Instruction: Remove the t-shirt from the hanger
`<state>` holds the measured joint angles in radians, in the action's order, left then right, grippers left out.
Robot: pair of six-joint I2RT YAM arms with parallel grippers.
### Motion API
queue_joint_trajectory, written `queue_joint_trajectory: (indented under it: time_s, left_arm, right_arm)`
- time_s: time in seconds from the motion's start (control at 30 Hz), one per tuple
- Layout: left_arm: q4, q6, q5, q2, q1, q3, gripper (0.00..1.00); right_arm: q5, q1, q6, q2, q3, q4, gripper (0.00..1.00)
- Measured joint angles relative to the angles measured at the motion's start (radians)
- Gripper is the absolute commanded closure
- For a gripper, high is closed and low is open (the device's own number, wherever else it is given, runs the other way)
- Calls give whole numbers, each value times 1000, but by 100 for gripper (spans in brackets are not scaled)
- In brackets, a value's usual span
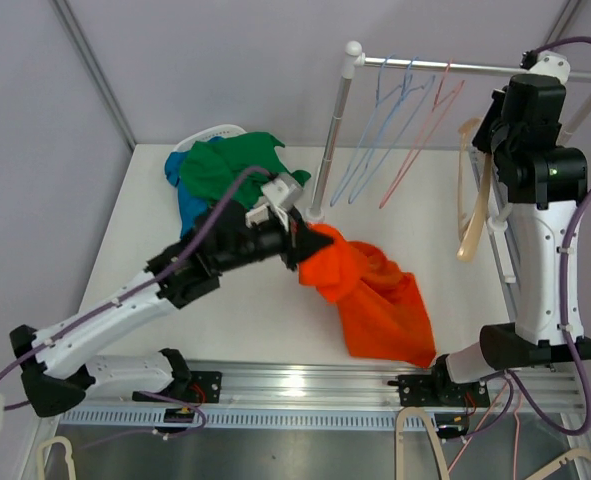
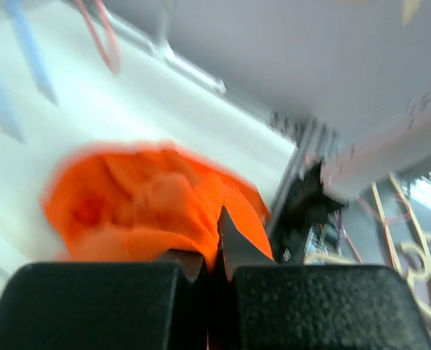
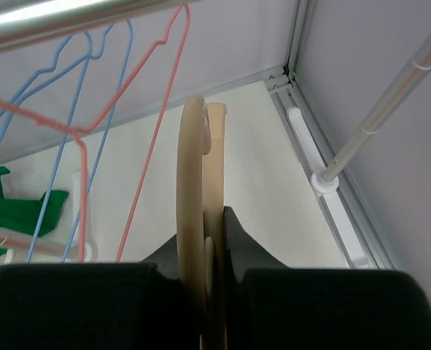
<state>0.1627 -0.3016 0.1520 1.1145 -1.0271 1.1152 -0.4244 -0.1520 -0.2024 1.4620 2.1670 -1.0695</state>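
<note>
Nearest the camera, the mounting rail (image 1: pixel 305 385) is carrying both arm bases along the front edge of the white tabletop (image 1: pixel 265 320). Just beyond it the orange t-shirt (image 1: pixel 380 300) is hanging crumpled above the tabletop, with no hanger inside it. The left hand (image 1: pixel 300 240) is clenching tight on the shirt's upper left edge, and the left wrist view is showing orange cloth pinched between the dark fingers (image 2: pixel 127 306).

Further back on the right side, the right hand (image 1: pixel 490 140) is gripping the beige hanger (image 1: pixel 472 215) near its hook, and the hanger is dangling bare and well apart from the shirt. The right wrist view is showing the curved beige hook (image 3: pixel 193 168) rising straight out of the closed fingers.

Judging from this, the main job is looking done: shirt and hanger are separated. What is left is probably letting go of the cloth and putting the hanger away, perhaps on the rack.

Behind the shirt, a clothes rack (image 1: pixel 455 68) is standing on the tabletop, holding empty blue and red wire hangers (image 1: pixel 395 130). At the far left corner, green and blue garments (image 1: pixel 225 165) are piling up over a white basket (image 1: pixel 220 130). Plain grey walls (image 1: pixel 225 60) are enclosing the tabletop at the back and sides
</note>
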Motion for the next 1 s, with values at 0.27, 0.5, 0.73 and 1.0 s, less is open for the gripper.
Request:
queue_joint_trajectory:
  time_s: [0.27,0.5,0.73,1.0]
  left_arm:
    - [219,49,35,16,316,442,99]
    - [293,73,7,156,544,790,99]
    - [128,61,89,464,730,1166,99]
    - [-88,-122,203,792,889,1354,99]
  right_arm:
    - [140,127,61,48,22,178,100]
    - [232,200,68,141,121,246,100]
    - [282,207,64,199,81,268,100]
    - [307,209,65,222,76,327,100]
